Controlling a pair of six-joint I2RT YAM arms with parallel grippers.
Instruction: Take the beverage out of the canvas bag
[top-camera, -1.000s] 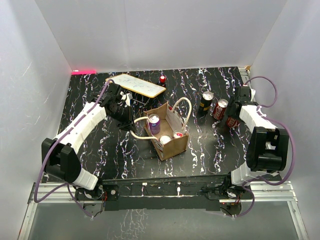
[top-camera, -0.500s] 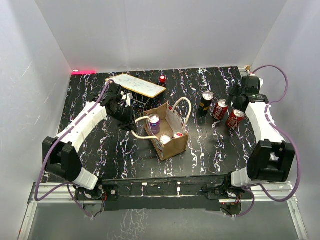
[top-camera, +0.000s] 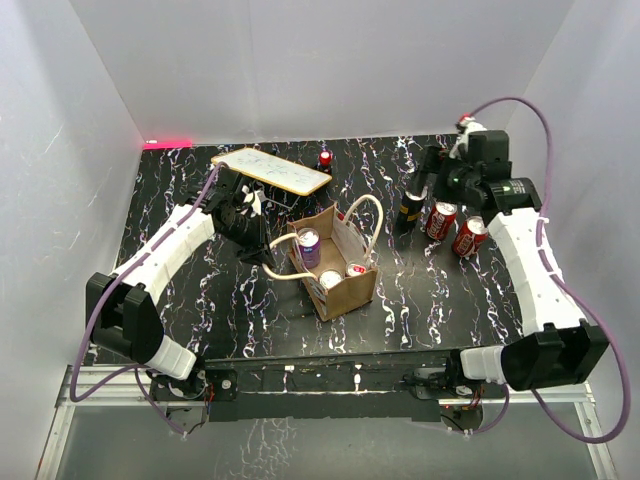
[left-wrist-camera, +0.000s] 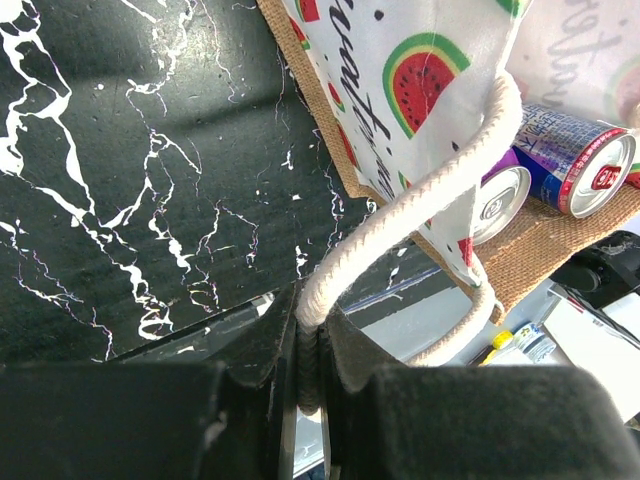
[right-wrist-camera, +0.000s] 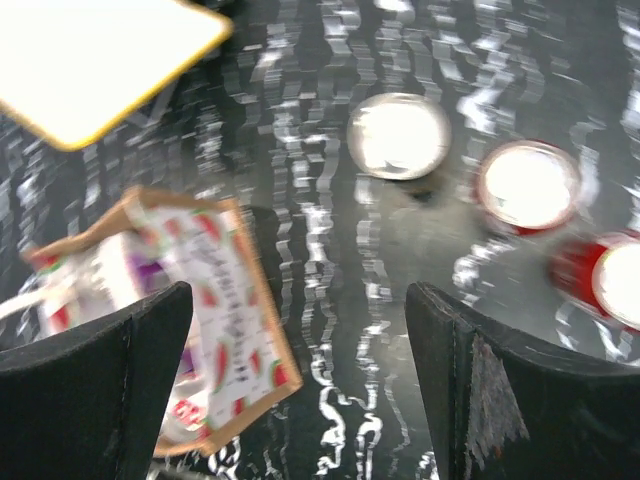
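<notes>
Our left gripper (left-wrist-camera: 308, 345) pinches the canvas bag (top-camera: 345, 285) by its left rope handle (left-wrist-camera: 400, 225). Our right gripper (right-wrist-camera: 300, 350), fingers spread, hovers far right of the bagged purple can (top-camera: 308, 243).

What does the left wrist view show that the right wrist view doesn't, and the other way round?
Only left wrist: the left gripper shut on a rope handle of the canvas bag, and sharp can tops inside it. Only right wrist: the open right gripper, three cans standing on the table, and a yellow-edged board. Both: the bag's watermelon print.
</notes>
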